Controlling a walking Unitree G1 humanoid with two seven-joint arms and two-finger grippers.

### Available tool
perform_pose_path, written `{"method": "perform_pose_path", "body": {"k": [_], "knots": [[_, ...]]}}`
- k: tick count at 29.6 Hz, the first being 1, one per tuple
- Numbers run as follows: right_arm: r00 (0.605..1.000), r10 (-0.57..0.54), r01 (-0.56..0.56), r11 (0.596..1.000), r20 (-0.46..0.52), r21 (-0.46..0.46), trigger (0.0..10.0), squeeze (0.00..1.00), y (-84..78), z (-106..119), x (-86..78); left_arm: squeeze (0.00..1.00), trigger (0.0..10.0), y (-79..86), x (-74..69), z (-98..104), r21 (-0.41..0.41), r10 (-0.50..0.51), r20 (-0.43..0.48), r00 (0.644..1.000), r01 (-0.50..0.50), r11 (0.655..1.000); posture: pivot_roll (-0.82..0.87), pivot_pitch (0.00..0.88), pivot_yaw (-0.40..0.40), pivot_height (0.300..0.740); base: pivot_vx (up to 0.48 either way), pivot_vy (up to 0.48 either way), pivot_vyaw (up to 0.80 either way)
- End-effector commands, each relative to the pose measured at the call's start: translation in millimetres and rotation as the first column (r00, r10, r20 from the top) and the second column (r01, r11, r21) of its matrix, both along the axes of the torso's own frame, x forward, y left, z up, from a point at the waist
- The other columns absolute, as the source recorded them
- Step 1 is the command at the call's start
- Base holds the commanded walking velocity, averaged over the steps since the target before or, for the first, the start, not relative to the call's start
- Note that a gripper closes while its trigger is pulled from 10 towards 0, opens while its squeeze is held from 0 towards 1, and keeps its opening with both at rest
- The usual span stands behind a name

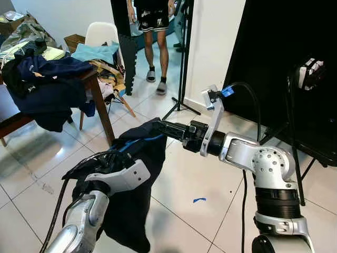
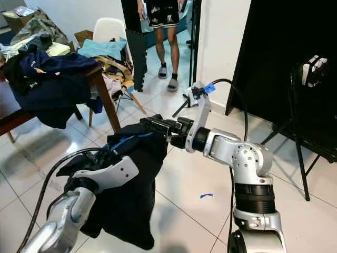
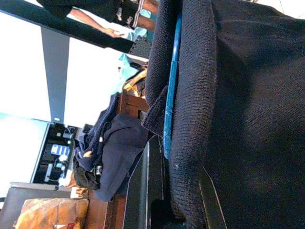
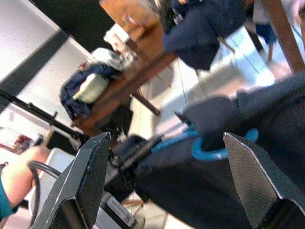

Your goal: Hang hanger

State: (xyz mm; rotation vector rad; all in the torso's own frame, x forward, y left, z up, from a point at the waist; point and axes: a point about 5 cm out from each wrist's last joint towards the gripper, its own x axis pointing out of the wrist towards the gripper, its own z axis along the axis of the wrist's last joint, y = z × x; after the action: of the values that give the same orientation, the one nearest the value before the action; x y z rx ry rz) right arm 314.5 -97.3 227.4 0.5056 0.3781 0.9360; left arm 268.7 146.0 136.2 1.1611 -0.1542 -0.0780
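Observation:
A dark knitted garment (image 1: 131,200) hangs on a blue hanger (image 1: 139,141) in front of me, above the tiled floor. My left gripper (image 1: 111,158) is under the garment's top edge, shut on the hanger, and holds it up. The left wrist view has the hanger's blue arm (image 3: 170,95) running along the knit fabric (image 3: 238,95). My right gripper (image 1: 157,125) reaches in from the right to the garment's top. Its fingers stand open, and the right wrist view puts the blue hook (image 4: 209,153) between them, with the right gripper (image 4: 166,140) not touching it.
A wooden table (image 1: 95,79) piled with dark clothes stands at the left, with a white chair (image 1: 102,32) behind it. A person (image 1: 152,42) stands at the back by a tripod stand (image 1: 181,79). A black panel (image 1: 284,63) and a light stand (image 1: 310,74) are on the right.

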Motion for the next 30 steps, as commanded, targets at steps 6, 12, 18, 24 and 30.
{"method": "perform_pose_path", "body": {"k": [6, 12, 18, 24, 30], "knots": [[0.985, -0.106, 0.092, 0.990, -0.135, -0.105, 10.0, 0.00, -2.2, -22, 4.3, 0.00, 10.0, -1.2, 1.2, 6, 0.068, -0.003, 0.081, 0.997, -0.002, 0.998, -0.05, 0.068, 0.005, 0.740, 0.000, 0.000, 0.00], [0.972, -0.146, 0.126, 0.985, -0.186, -0.115, 10.0, 0.00, -5.0, -27, 6.4, 0.00, 10.0, -2.4, 0.3, 7, 0.083, -0.008, 0.099, 0.995, 0.000, 0.997, -0.05, 0.066, 0.003, 0.740, 0.000, 0.000, 0.00], [0.949, -0.183, 0.175, 0.983, -0.259, -0.052, 10.0, 0.00, -4.1, -29, 11.3, 0.00, 10.0, -7.6, -0.9, 5, 0.099, -0.037, 0.101, 0.994, 0.027, 0.995, -0.05, 0.068, 0.003, 0.740, 0.000, 0.000, 0.00], [0.921, -0.214, 0.237, 0.971, -0.325, 0.032, 10.0, 0.00, 0.5, -26, 18.5, 0.00, 10.0, -12.5, -1.6, 3, 0.112, -0.061, 0.100, 0.993, 0.050, 0.992, -0.05, 0.066, 0.003, 0.740, 0.000, 0.000, 0.00], [0.925, -0.183, 0.213, 0.975, -0.333, 0.055, 10.0, 0.00, 9.0, -22, 17.3, 0.00, 10.0, -13.9, -2.1, 3, 0.117, -0.067, 0.101, 0.993, 0.055, 0.992, -0.05, 0.064, 0.003, 0.740, 0.000, 0.000, 0.00]]}}
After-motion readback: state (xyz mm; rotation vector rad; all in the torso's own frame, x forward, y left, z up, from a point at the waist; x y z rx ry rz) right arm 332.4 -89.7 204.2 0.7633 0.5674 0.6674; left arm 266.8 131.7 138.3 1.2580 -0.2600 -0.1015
